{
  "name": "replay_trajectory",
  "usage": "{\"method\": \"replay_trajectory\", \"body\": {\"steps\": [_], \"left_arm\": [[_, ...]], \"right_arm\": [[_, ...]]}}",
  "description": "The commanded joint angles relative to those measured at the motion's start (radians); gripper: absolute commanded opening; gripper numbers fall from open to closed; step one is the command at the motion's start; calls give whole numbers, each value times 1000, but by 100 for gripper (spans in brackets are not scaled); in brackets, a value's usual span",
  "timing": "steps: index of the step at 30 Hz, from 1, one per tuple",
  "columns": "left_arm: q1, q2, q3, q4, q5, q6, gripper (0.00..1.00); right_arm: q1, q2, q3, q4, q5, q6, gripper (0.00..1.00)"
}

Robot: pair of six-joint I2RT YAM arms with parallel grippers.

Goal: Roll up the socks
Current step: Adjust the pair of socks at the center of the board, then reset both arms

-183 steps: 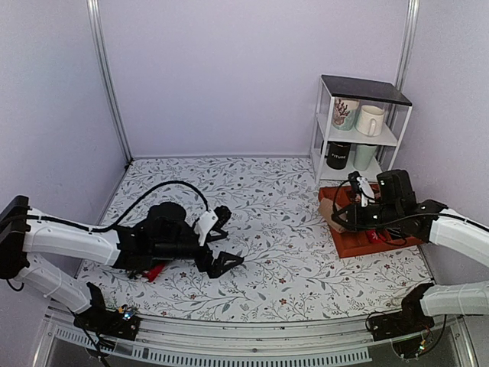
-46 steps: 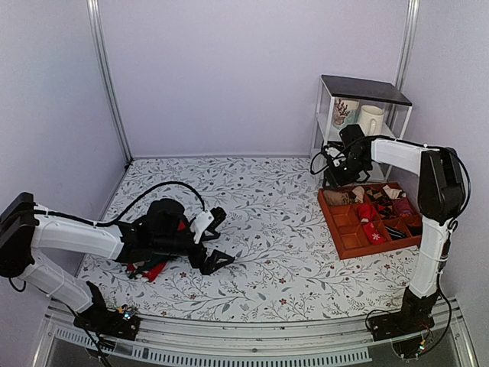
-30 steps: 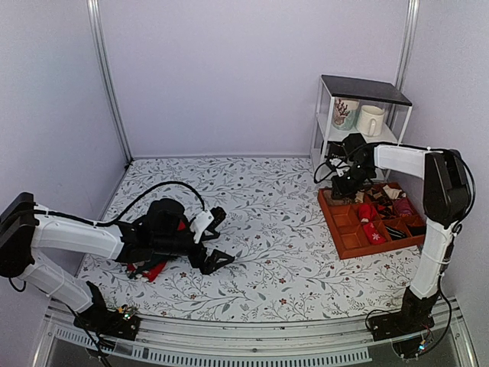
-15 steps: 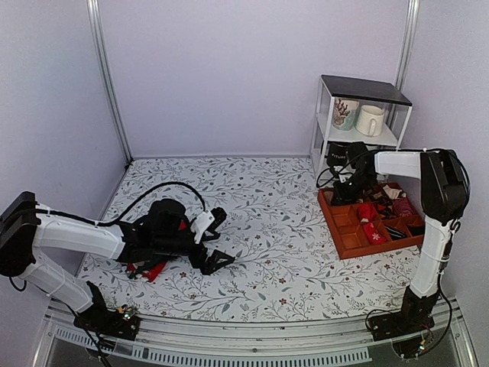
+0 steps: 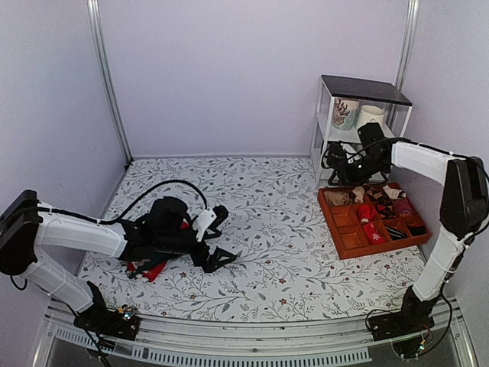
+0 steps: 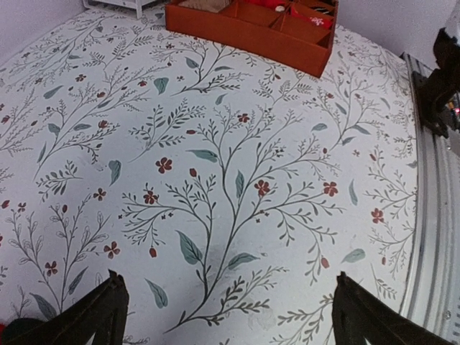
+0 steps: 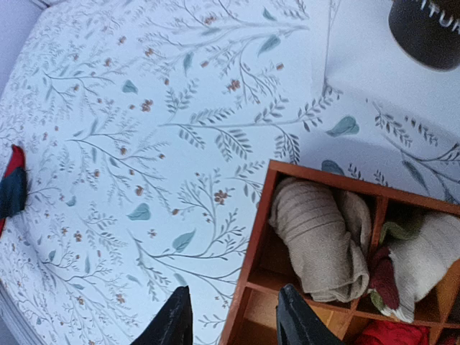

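- While the top camera reduces the socks (image 5: 335,197) to a tan smudge in the tray (image 5: 374,246), what does the right wrist add?
- Detail. Ribbed tan knit, bundled into a loose roll with an uneven end. It sits in the tray's far-left corner compartment. A cream roll is in the next compartment over. The right gripper (image 7: 236,320) has its fingers apart with nothing between them. It hangs above the tray's edge, clear of the roll.
- Left side?
- The left wrist shows the left gripper (image 6: 230,316) spread wide, with only floral cloth (image 6: 215,144) between the fingers and the tray well off. The top view has the red and dark socks (image 5: 155,269) under that arm. The right wrist catches them only at its left border.
- Change from half a second back?
- The right gripper was down at the tray's far-left corner. Now it's raised toward the shelf (image 5: 365,89), with the black mug (image 7: 428,29) in its camera's top corner. The roll is where it was. The left arm hasn't shifted.
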Motion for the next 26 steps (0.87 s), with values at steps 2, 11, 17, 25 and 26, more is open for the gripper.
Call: {"method": "replay_trajectory", "body": {"steps": [2,11,17,25,26], "left_arm": [[18,10,28,-3,-24,-10,99],[35,-11,17,-6,-95,-35,99],[46,-35,-10,13,-136,-57,99],[49,-89,-41,60,-162,-99,100],[49,-97,-48,65,-170,-101,100]], "right_arm": [[-5,-173,6,13,-50,4,76],[81,-369,-329,296,-287,120,100],[285,-450,-520,479,-155,289,100],[346,-543,-611,546,95,345,100],[347,-542,-609,539,96,338,100]]}}
